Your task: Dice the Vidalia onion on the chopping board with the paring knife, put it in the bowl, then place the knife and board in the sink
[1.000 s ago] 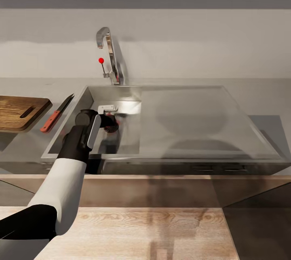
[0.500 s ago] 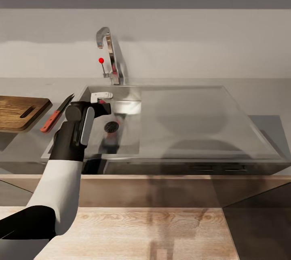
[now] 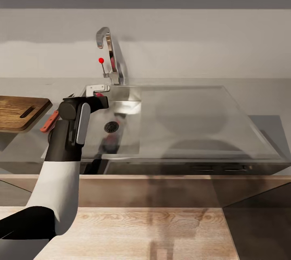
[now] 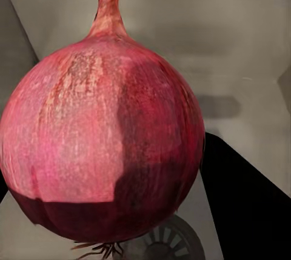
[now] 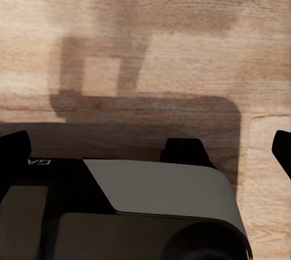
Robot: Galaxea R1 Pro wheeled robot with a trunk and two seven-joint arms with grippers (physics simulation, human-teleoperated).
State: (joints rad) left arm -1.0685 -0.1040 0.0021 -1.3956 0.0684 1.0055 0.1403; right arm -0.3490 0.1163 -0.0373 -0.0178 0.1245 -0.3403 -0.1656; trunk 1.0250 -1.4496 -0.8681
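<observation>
My left gripper (image 3: 98, 91) is shut on the Vidalia onion (image 3: 99, 95), a pinkish-red ball held above the far left corner of the sink (image 3: 121, 138). In the left wrist view the onion (image 4: 103, 133) hangs stalk up over the round drain (image 4: 160, 245). The chopping board (image 3: 16, 112) lies on the countertop (image 3: 258, 102) at the left. Beside it is the paring knife (image 3: 48, 121), its red handle partly hidden behind my left arm. My right gripper (image 5: 148, 151) hangs low over wooden flooring, fingers apart. The bowl is out of view.
A tall chrome tap (image 3: 107, 47) with a red knob (image 3: 101, 60) stands behind the basin. The flat drainer (image 3: 194, 118) spreads to the right of the basin. A wooden ledge (image 3: 161, 189) runs below the counter's front edge.
My left gripper has lifted the onion off the basin floor near the drain, carrying it up and to the left. The camera has not moved.
</observation>
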